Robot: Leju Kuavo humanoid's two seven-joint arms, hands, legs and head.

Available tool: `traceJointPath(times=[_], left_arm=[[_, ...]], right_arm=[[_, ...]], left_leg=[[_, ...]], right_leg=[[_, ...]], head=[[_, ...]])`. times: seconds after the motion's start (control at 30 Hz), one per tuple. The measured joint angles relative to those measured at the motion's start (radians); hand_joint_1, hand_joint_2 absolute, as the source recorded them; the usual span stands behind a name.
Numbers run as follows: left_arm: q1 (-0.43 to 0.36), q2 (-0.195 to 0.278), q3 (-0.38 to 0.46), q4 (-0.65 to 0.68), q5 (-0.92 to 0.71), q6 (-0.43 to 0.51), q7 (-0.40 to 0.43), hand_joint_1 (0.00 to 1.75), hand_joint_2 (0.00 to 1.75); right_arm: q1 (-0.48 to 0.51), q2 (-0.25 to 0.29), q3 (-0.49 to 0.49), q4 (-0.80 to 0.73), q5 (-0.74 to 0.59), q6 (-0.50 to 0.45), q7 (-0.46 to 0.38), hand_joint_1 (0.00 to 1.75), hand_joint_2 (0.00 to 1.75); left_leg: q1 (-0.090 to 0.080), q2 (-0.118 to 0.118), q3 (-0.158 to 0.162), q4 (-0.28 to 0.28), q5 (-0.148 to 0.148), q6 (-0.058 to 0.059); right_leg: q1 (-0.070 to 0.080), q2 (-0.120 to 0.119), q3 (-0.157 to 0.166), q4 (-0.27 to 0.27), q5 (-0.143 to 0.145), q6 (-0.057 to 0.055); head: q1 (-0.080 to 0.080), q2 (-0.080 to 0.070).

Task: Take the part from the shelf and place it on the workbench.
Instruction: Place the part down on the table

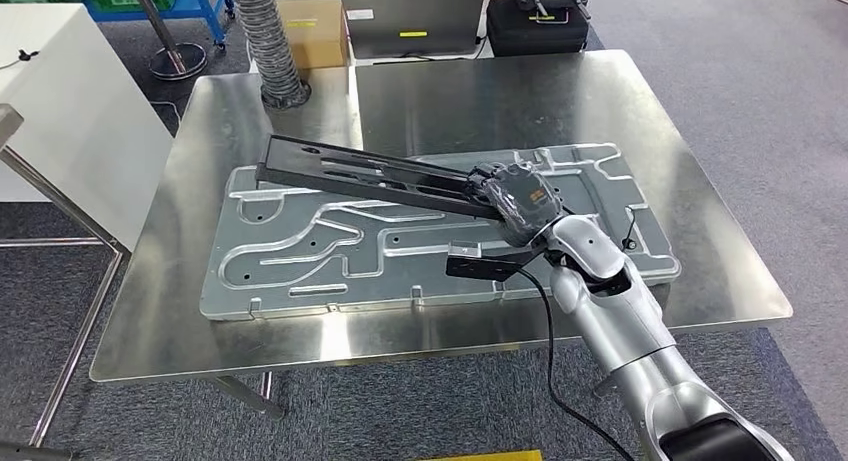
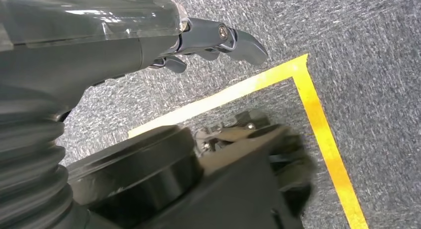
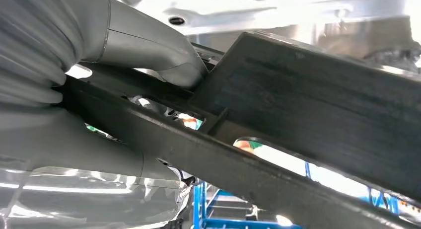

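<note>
Since the long black part (image 1: 370, 173) is still held slantwise above the pressed metal panel (image 1: 300, 271) on the workbench (image 1: 200, 331), with the right hand (image 1: 515, 199) clasped around its near end, the step in hand looks like the set-down. Judging by that, the next move calls for lowering the part, still gripped, towards the panel without dragging it. Beside the robot's body, over grey carpet, the left hand (image 2: 208, 38) hangs with nothing in it and its fingers loosely apart
</note>
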Motion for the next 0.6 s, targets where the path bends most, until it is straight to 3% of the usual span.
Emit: traceJointPath(times=[0.03,0.07,0.13,0.2,0.3,0.37,0.4,0.5,0.53,0.57,0.6], left_arm=[[0.001,0.0,0.0,0.0,0.0,0.0,0.0,0.0,1.75],[0.002,0.0,0.0,0.0,0.0,0.0,0.0,0.0,1.75],[0.003,0.001,0.0,0.0,0.0,0.0,0.0,0.0,1.75],[0.002,0.001,0.0,0.0,0.0,0.0,0.0,0.0,1.75],[0.003,0.001,0.0,0.0,0.0,0.0,-0.002,0.0,1.75],[0.004,0.001,0.0,0.0,-0.002,0.0,-0.002,0.0,1.75],[0.004,0.001,0.0,0.0,-0.002,-0.001,-0.002,0.0,1.75],[0.005,0.001,0.0,0.0,-0.006,-0.002,-0.002,0.0,1.75],[0.005,0.002,0.0,0.0,-0.007,-0.003,-0.002,0.0,1.75],[0.006,0.001,0.0,0.0,-0.009,-0.003,-0.002,0.0,1.75],[0.006,0.001,0.0,0.0,-0.01,-0.004,-0.002,0.0,1.75]], right_arm=[[0.0,-0.003,0.005,0.004,0.006,0.0,0.003,1.75,1.75],[-0.001,-0.004,0.009,0.008,0.012,0.0,0.006,1.75,1.75],[-0.002,-0.004,0.014,0.014,0.024,0.0,0.011,1.75,1.75],[-0.004,-0.004,0.016,0.018,0.034,-0.001,0.017,1.75,1.75],[-0.004,-0.004,0.018,0.022,0.05,-0.002,0.028,1.75,1.75],[-0.002,-0.004,0.018,0.023,0.06,-0.002,0.036,1.75,1.75],[-0.002,-0.002,0.018,0.023,0.067,-0.001,0.041,1.75,1.75],[0.01,0.009,0.016,0.025,0.082,0.0,0.051,1.75,1.75],[0.017,0.011,0.015,0.025,0.086,0.0,0.054,1.75,1.75],[0.023,0.012,0.014,0.026,0.09,0.0,0.056,1.75,1.75],[0.027,0.012,0.013,0.026,0.092,0.0,0.058,1.75,1.75]], left_leg=[[0.0,0.0,-0.012,0.022,0.002,0.0],[0.001,0.0,-0.005,0.001,0.024,0.002],[0.0,0.001,0.055,-0.133,0.099,0.012],[-0.003,0.003,0.11,-0.248,0.138,0.019],[-0.006,0.002,0.12,-0.276,0.139,0.026],[-0.003,0.005,0.123,-0.284,0.144,0.036],[-0.001,0.008,0.124,-0.287,0.146,0.04],[-0.001,0.014,0.123,-0.288,0.146,0.045],[-0.002,0.015,0.124,-0.288,0.145,0.045],[-0.002,0.015,0.124,-0.287,0.144,0.045],[-0.001,0.016,0.126,-0.287,0.143,0.043]], right_leg=[[0.0,0.001,0.0,0.001,0.0,0.0],[0.001,0.003,0.001,0.001,-0.001,0.0],[0.001,0.006,0.005,0.003,-0.004,0.004],[0.005,0.007,0.003,0.006,-0.006,0.012],[0.006,0.007,-0.003,0.006,-0.005,0.028],[0.004,0.004,-0.011,0.029,-0.023,0.041],[0.004,0.001,-0.028,0.067,-0.047,0.047],[0.003,-0.004,-0.124,0.263,-0.136,0.06],[0.002,-0.004,-0.143,0.296,-0.14,0.062],[0.001,-0.004,-0.142,0.288,-0.123,0.063],[0.0,-0.005,-0.121,0.238,-0.09,0.062]], head=[[0.0,0.0],[0.0,0.0],[0.0,0.0],[0.0,0.0],[0.0,0.0],[0.0,0.0],[0.0,0.0],[0.0,0.0],[0.0,0.0],[0.0,0.0],[0.0,0.0]])
